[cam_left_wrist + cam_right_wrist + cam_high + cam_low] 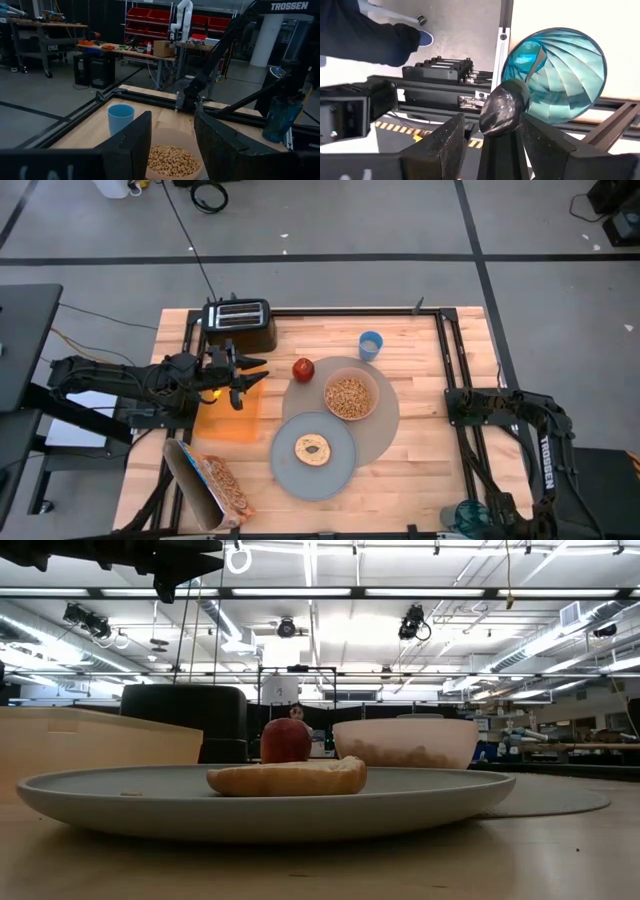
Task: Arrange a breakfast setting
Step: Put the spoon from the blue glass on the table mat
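Note:
The large round grey-tan mat [385,420] lies mid-table. On it stands the translucent pink bowl [350,397] filled with cereal rings, and the grey plate [330,475] overlaps its near left part. A bagel [313,448] lies on the plate. The red apple [303,369] stands at the mat's far left rim. The blue cup [371,345] stands beyond the mat. My left gripper [243,376] hovers open and empty above the orange bin, pointing toward the bowl [172,160]. My right gripper [492,145] is open at the near right corner, its fingers on either side of a spoon's bowl [497,107].
A black toaster [238,322] stands at the far left. The orange bin [228,418] lies left of the mat. An open cereal box [210,485] lies at the near left. A teal ribbed glass [560,75] stands by the right gripper, inside the table frame.

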